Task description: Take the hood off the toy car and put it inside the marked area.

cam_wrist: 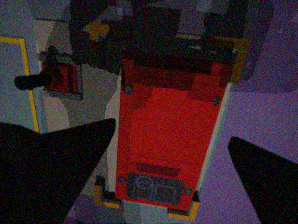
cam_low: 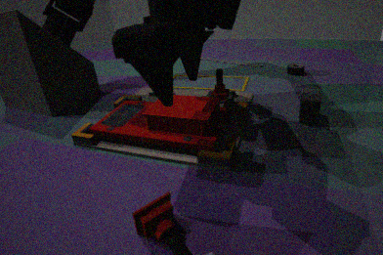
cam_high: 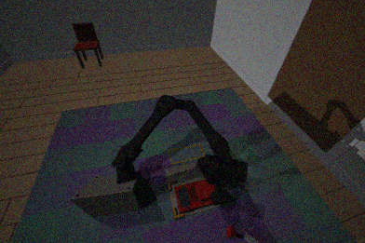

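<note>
Presently, items around the toy car (cam_low: 161,126):

- A small red-and-black loose part (cam_low: 155,219) lies on the rug (cam_low: 59,192) in front of the car, well apart from it.
- A dark upright peg (cam_low: 219,81) on a red block stands at the car's far side, just beside the body; in the wrist view it sits left of the car, between the car and the yellow outline.
- The marked area (cam_low: 239,84), a yellow-outlined rectangle, lies behind the car, near it.
- A small dark block (cam_low: 296,69) rests farther right, well apart.
- A red chair (cam_high: 87,43) stands on the wooden floor, far off.

Hood (cam_wrist: 167,135): the red panel is on the car, not lifted.

Jaws: spread wide, holding nothing. From the wrist view one dark finger (cam_wrist: 55,160) lies to the left of the hood and the other to the right, the hood between them. In the exterior view one fingertip hangs just above the red top; contact cannot be told.
</note>
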Tool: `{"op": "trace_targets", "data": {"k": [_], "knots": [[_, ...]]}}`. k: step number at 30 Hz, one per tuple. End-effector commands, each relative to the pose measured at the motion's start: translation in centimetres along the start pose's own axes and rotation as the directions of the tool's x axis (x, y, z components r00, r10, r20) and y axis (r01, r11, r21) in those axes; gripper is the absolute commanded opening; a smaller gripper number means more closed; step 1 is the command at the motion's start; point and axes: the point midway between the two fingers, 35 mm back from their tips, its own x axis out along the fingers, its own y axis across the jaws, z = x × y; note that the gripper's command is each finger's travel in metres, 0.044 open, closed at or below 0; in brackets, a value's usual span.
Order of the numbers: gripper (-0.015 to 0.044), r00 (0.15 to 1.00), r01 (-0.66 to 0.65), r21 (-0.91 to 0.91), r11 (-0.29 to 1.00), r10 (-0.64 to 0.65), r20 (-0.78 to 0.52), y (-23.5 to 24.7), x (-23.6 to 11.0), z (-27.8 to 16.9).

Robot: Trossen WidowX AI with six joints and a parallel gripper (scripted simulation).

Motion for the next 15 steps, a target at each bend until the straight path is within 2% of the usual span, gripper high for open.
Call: {"op": "trace_targets", "data": {"k": [1,15], "knots": [[0.044,1.0,-0.007,0.002,1.0,0.007,-0.006,0.1,0.7,-0.1],[0.044,1.0,-0.008,0.002,1.0,0.008,-0.006,0.1,1.8,-0.2]]}}
